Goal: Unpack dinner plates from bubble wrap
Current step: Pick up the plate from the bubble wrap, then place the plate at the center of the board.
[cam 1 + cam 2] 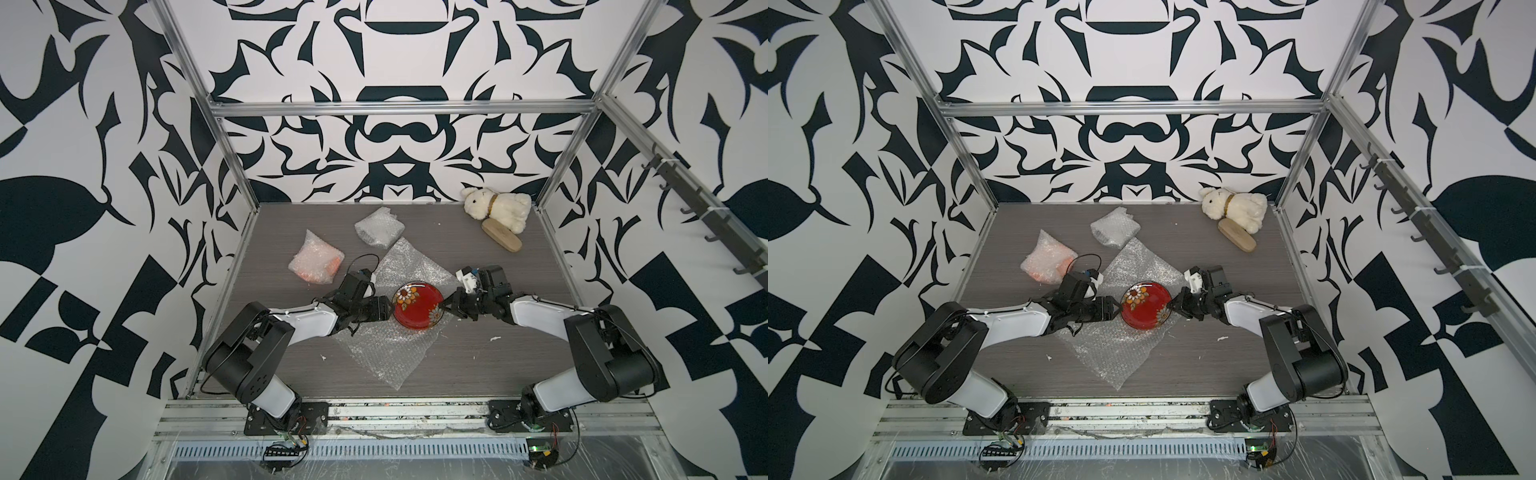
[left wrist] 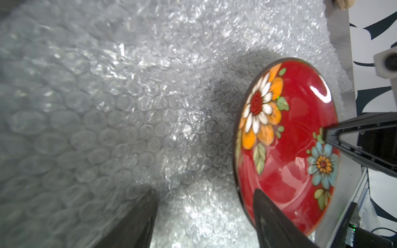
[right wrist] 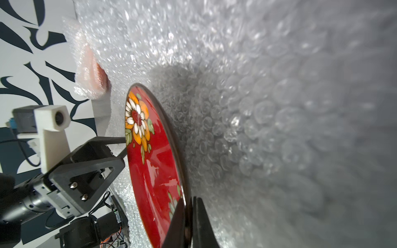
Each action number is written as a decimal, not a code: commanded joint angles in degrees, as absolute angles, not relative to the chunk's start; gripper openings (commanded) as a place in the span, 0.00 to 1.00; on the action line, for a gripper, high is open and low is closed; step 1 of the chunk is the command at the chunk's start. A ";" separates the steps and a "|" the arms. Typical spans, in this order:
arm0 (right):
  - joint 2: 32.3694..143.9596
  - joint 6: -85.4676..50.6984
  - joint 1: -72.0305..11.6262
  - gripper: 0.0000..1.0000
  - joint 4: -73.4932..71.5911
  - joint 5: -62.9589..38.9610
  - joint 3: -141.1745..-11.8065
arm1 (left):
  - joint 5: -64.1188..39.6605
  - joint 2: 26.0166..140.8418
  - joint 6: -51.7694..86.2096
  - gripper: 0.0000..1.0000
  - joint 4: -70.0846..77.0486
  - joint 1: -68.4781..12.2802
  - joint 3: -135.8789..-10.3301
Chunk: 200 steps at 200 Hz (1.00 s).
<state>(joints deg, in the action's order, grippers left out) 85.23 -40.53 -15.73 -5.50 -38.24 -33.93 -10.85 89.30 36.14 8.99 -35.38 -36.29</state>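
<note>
The dark red floral dinner plate hangs tilted just above an opened sheet of bubble wrap at mid table. My right gripper is shut on the plate's right rim. My left gripper is open at the left rim, which lies between its fingers, unpinched. The left wrist view shows the plate over the wrap. An orange plate shows inside one wrapped bundle; a second bundle lies behind.
A white plush rabbit and a tan wooden brush lie at the back right corner. Aluminium frame posts and patterned walls bound the table on three sides. Small white scraps lie on the wood surface.
</note>
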 commanded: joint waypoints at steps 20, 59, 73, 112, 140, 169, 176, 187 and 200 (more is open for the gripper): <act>79.40 -42.31 -12.50 0.00 -9.37 -42.30 -33.02 | -5.17 89.43 35.86 0.71 1.09 -35.24 -34.06; 74.45 -43.27 -6.46 0.00 -7.91 -43.37 -32.12 | -3.99 88.46 35.86 0.71 -0.27 -35.24 -33.05; 73.03 -43.49 -3.72 0.00 -7.14 -43.67 -31.81 | -3.56 88.19 35.95 0.71 -0.84 -35.24 -32.75; 69.31 -44.15 5.57 0.00 -5.42 -44.49 -30.69 | -2.25 86.57 36.17 0.71 -2.02 -35.24 -31.75; 68.09 -44.36 12.54 0.00 -4.08 -44.02 -29.91 | -2.17 86.05 36.04 0.71 -2.46 -35.25 -31.64; 68.77 -44.63 18.53 0.00 -2.98 -42.23 -29.15 | -2.46 86.09 36.12 0.71 -2.50 -35.24 -31.60; 68.97 -44.74 19.56 0.00 -2.90 -41.83 -28.89 | -2.57 86.00 36.12 0.71 -2.55 -35.25 -31.64; 69.15 -44.96 21.33 0.00 -2.69 -40.90 -28.46 | -2.69 85.88 36.20 0.71 -2.55 -35.24 -31.60; 69.11 -45.05 23.14 0.00 -2.63 -39.78 -27.94 | -2.72 85.63 36.12 0.71 -2.70 -35.24 -31.51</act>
<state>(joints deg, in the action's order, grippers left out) 69.82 -44.03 20.71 -0.60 -39.83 -28.40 -3.70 85.27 36.14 4.80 -35.38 -34.17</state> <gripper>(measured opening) 0.102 0.712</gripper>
